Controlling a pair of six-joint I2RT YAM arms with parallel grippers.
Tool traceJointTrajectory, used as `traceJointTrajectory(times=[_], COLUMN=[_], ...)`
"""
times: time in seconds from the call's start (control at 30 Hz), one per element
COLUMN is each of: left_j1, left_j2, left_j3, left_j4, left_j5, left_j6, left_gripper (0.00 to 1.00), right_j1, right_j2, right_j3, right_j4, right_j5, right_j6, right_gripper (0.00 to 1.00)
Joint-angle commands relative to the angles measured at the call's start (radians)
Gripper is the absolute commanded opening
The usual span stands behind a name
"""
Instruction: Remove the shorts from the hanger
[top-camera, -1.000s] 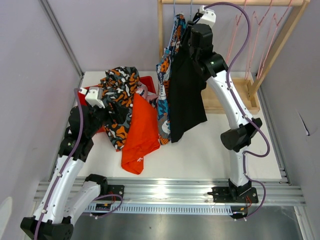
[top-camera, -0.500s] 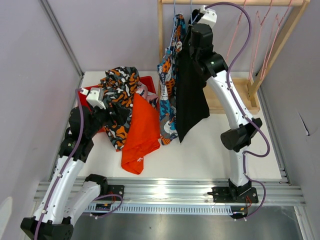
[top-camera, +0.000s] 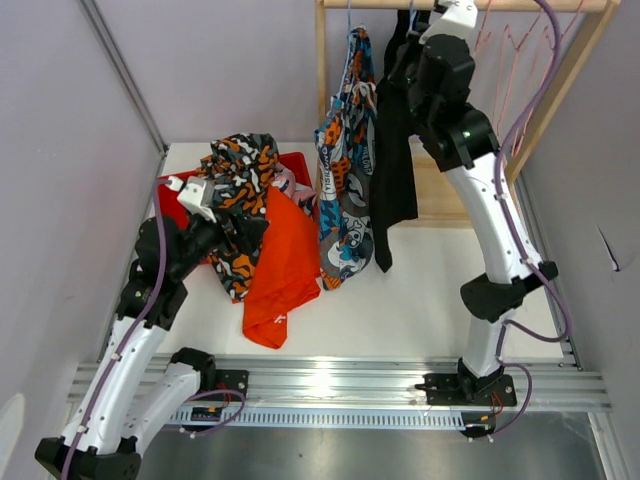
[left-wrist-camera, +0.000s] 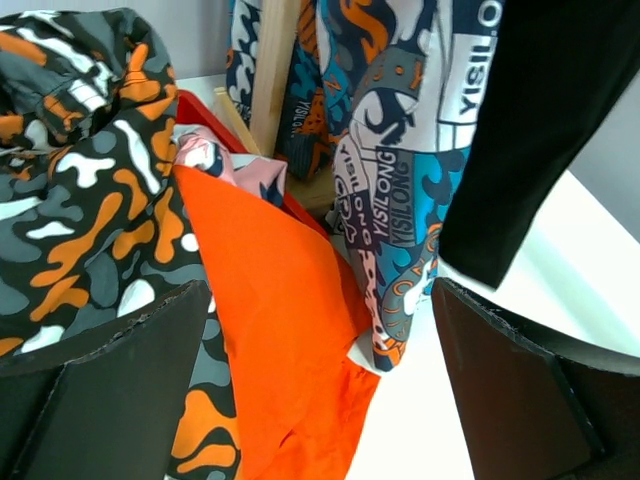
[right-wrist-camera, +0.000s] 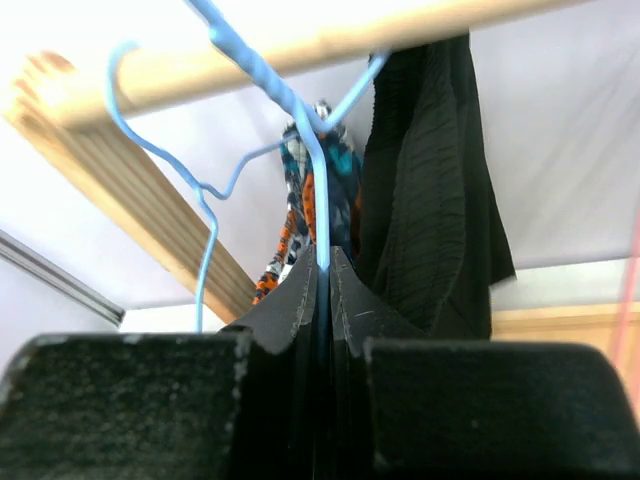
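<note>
The black shorts (top-camera: 393, 170) hang from a blue hanger (right-wrist-camera: 290, 100) lifted off the wooden rail (right-wrist-camera: 300, 50). My right gripper (right-wrist-camera: 322, 262) is shut on that hanger's wire just below the rail; it sits high at the rack in the top view (top-camera: 420, 35). The blue printed shorts (top-camera: 345, 190) hang to the left on a second blue hanger. The plain orange shorts (top-camera: 280, 265), the blotched shorts (top-camera: 238, 190) and a bit of the pink shorts (left-wrist-camera: 215, 160) lie heaped by the red bin (top-camera: 170, 195). My left gripper (left-wrist-camera: 320, 390) is open and empty over the orange shorts.
The wooden rack's left post (top-camera: 322, 60) and base (top-camera: 455, 200) stand at the back. Empty pink hangers (top-camera: 520, 50) hang on the rail to the right. A purple wall and metal frame (top-camera: 125, 75) close the left side.
My right arm has risen and swung right with the hanger. The black shorts moved right, away from the blue printed pair, and hang narrower. My left gripper shifted slightly.
</note>
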Motion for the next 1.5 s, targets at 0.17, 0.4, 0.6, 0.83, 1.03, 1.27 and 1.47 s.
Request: traceJointTrajectory(times=[0.17,0.4,0.6,0.83,1.03,1.27,1.47], left_j1=[-0.367,-0.893,-1.0,-1.049,-1.061,-1.223,-1.556], left_j2=[0.065,0.241,0.447,0.562,0.625,0.567,0.432], left_j3=[0.161,0.299,0.451,0.498,0.494,0.416,0.209], left_j4=[0.003,0.098,0.17,0.23,0.304,0.269,0.262], left_j5=[-0.089,-0.4,-0.44,-0.549,-0.73,-0.871,-1.132], left_j6=[0.08,0.101,0.098,0.092,0.11,0.133,0.022], left_gripper=[0.99,0.99,0.99,0.99,0.29,0.0,0.0], right_j1=[0.09,0.27,0.395,0.47,0.49,0.484,0.452], right_j2=[-0.288,-0.509,-0.592,-0.667,-0.724,-0.694,-0.609], right_j3=[-0.246,-0.529,-0.6,-0.618,-0.669,-0.602,-0.404], right_j4=[0.106,0.137,0.135,0.126,0.117,0.14,0.124], right_j5=[0.086,0.225,0.326,0.396,0.409,0.451,0.445], right_j6=[-0.002,-0.006,0.004,-0.002,0.037,-0.077,-0.181], right_gripper=[0.0,0.0,0.0,0.0,0.0,0.0,0.0])
